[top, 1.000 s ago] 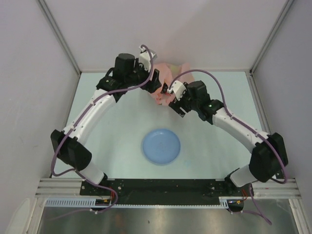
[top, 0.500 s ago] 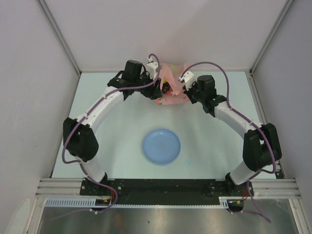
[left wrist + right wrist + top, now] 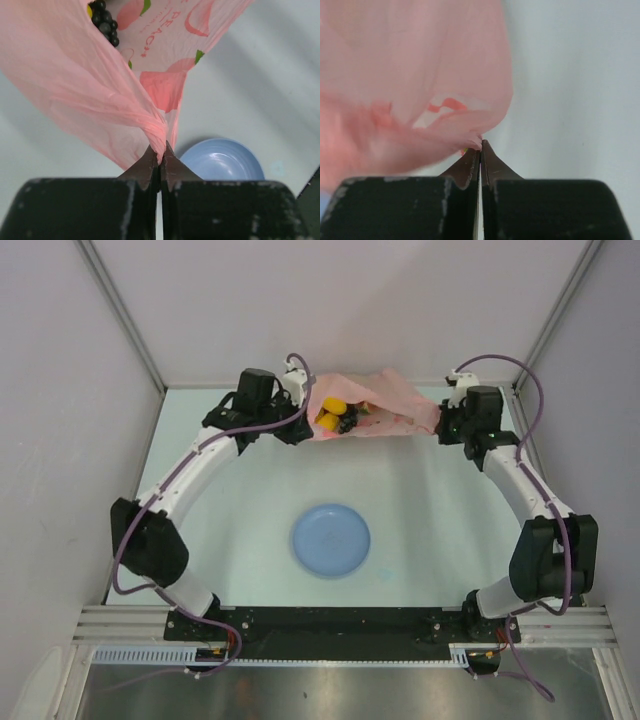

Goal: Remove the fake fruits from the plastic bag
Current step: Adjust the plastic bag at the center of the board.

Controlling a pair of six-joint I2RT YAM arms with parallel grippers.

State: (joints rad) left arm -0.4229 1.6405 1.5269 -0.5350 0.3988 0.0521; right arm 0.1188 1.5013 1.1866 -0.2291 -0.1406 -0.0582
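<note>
The pink plastic bag [image 3: 385, 410] is stretched wide across the far middle of the table. Its mouth gapes at the left end, where yellow fake fruits [image 3: 331, 412] and a dark grape bunch [image 3: 348, 423] show. My left gripper [image 3: 300, 430] is shut on the bag's left edge; the wrist view shows gathered pink film [image 3: 159, 134] pinched at my left gripper's [image 3: 159, 150] tips, with grapes [image 3: 104, 24] above. My right gripper [image 3: 442, 423] is shut on the bag's right end, a fold of film [image 3: 470, 137] caught at its tips [image 3: 480, 146].
A round light blue plate [image 3: 331, 540] lies in the middle of the table, nearer than the bag, and shows in the left wrist view [image 3: 225, 161]. White enclosure walls stand close behind and beside the bag.
Both grippers closed on the bag, then drew apart: the right swung far right, the left edged left. The bag went from a crumpled heap to a stretched band, with fruit now showing.
</note>
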